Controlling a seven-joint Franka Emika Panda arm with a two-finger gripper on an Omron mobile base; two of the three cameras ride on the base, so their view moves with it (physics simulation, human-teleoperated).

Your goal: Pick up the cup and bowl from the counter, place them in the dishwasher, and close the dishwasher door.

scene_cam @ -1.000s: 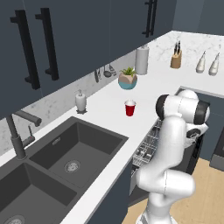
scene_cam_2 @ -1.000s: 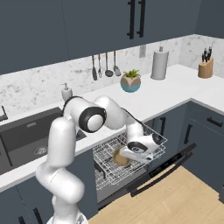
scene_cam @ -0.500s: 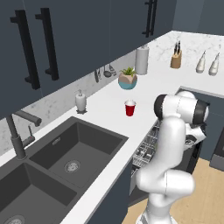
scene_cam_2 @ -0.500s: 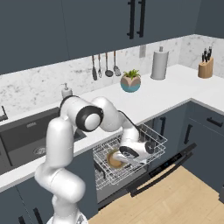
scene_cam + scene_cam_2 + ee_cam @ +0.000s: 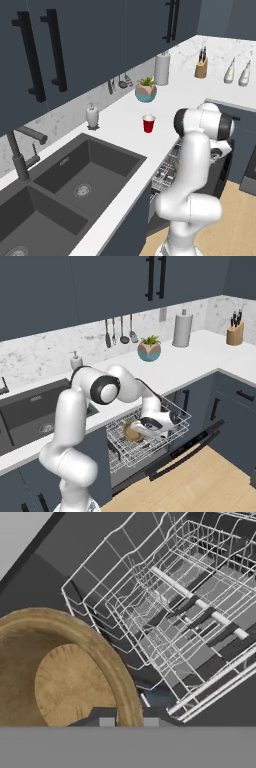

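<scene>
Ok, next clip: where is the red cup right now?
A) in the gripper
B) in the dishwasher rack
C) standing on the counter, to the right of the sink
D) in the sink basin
C: the cup stands upright on the white counter, apart from the gripper, which is down at the dishwasher rack with the wooden bowl.

The bowl [image 5: 132, 432] sits in the dishwasher [image 5: 150, 443] rack, the cup [image 5: 148, 123] on the counter [image 5: 120, 120] behind.
</scene>
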